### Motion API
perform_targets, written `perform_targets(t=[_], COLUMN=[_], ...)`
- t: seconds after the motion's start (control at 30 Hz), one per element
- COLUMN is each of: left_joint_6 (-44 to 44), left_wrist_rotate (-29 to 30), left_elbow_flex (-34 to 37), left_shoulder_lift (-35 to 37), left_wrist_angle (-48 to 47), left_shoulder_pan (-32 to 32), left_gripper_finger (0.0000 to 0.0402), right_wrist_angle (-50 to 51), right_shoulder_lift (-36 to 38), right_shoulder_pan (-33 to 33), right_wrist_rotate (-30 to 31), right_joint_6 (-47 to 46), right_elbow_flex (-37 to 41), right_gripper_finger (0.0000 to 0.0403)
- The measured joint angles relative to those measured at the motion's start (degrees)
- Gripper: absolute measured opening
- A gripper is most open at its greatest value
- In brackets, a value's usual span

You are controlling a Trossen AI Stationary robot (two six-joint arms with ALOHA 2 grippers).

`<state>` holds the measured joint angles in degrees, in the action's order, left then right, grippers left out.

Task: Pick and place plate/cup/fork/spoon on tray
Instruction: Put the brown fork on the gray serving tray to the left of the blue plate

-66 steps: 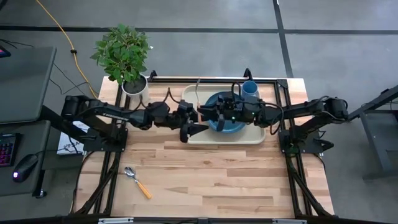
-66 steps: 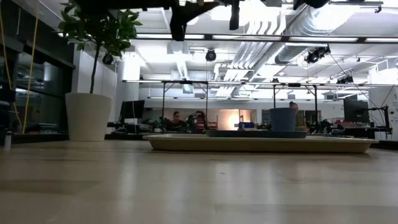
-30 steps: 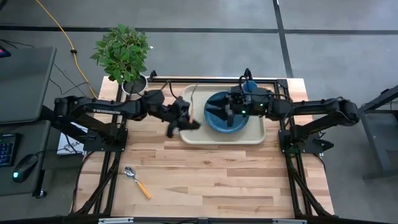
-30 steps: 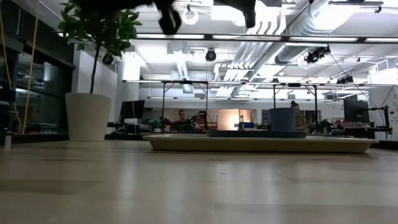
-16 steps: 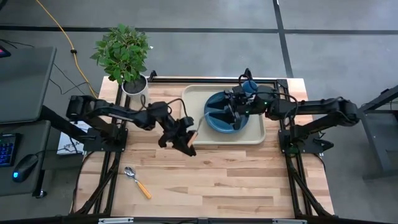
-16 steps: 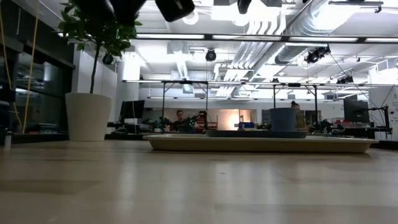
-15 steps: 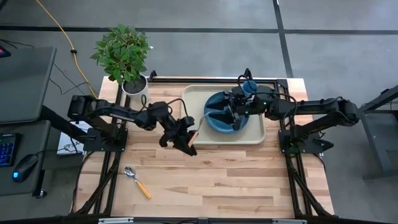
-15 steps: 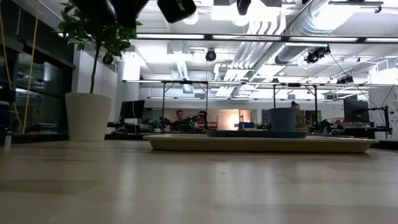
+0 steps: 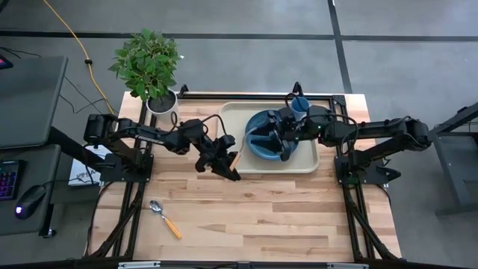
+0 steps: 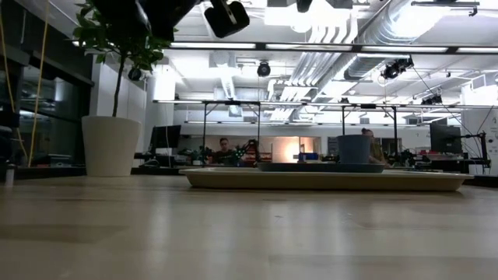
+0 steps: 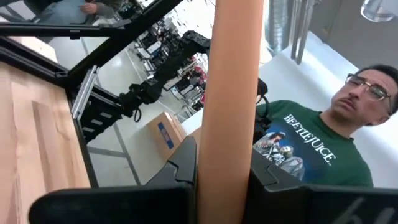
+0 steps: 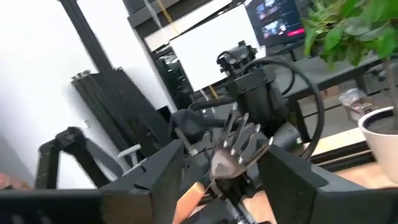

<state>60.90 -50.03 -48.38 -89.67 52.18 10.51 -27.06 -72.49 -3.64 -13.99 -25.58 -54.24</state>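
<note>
The fork [image 9: 234, 158], with an orange handle and silver tines [image 12: 239, 144], is held in the air over the near left corner of the beige tray [image 9: 231, 112]. My left gripper [image 9: 225, 163] is shut on it. The dark blue plate [image 9: 261, 149] and the light-blue cup [image 9: 299, 105] stand on the tray. My right gripper [image 9: 265, 140] hovers open above the plate, apart from the fork. The spoon [image 9: 164, 218] lies on the table's near left part. My left gripper pinches the fork's orange handle [image 11: 227, 124] between its two fingers [image 11: 180, 168], which lie across it. The fork is lifted clear of the tray and the table. Its tines stick out free of the fingers.
A potted plant [image 9: 153, 71] in a white pot stands at the table's far left corner. A person in a green T-shirt [image 11: 311, 146] is in the room beyond the table. Bare wooden table top [image 9: 284, 217] spreads along the near side.
My left gripper has carried the fork from the tray's left edge toward the table's near edge, turning as it went, then drifted a little back toward the right. My right gripper has drawn slightly toward the table's right edge and stays over the plate.
</note>
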Motion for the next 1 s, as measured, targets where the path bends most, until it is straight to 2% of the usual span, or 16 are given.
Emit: perform_targets(t=[0.17, 0.5, 0.73, 0.83, 0.9, 1.0], left_joint_6=[0.4, -0.6, -0.8, -0.1, 1.0, 2.4], left_wrist_rotate=[0.2, 0.6, 0.9, 1.2, 2.4, 3.8], left_elbow_flex=[0.0, 0.0, 0.0, 0.0, 0.0, 0.0], left_shoulder_lift=[0.0, 0.0, 0.0, 0.0, 0.0, -0.1], left_wrist_angle=[-0.4, -2.0, -2.0, -2.0, -2.4, -2.8], left_shoulder_pan=[-0.5, -0.5, -0.5, -0.5, -0.2, 1.1], left_gripper_finger=[0.0035, 0.0035, 0.0035, 0.0038, 0.0065, 0.0128], right_wrist_angle=[0.0, 0.0, 0.2, 0.4, 1.2, 5.4], right_shoulder_lift=[0.0, 0.0, 0.0, 0.1, 0.9, 3.5], right_shoulder_pan=[0.0, 0.0, 0.0, 0.0, 0.0, -0.5], right_wrist_rotate=[1.5, 0.6, 0.1, 0.1, 0.3, 0.3], right_joint_6=[-0.3, 0.6, 2.3, 2.5, 2.1, 2.1], right_elbow_flex=[0.0, 0.0, 0.0, 0.0, 0.0, 0.0], right_gripper_finger=[0.0143, 0.0086, 0.0015, 0.0009, 0.0006, 0.0001])
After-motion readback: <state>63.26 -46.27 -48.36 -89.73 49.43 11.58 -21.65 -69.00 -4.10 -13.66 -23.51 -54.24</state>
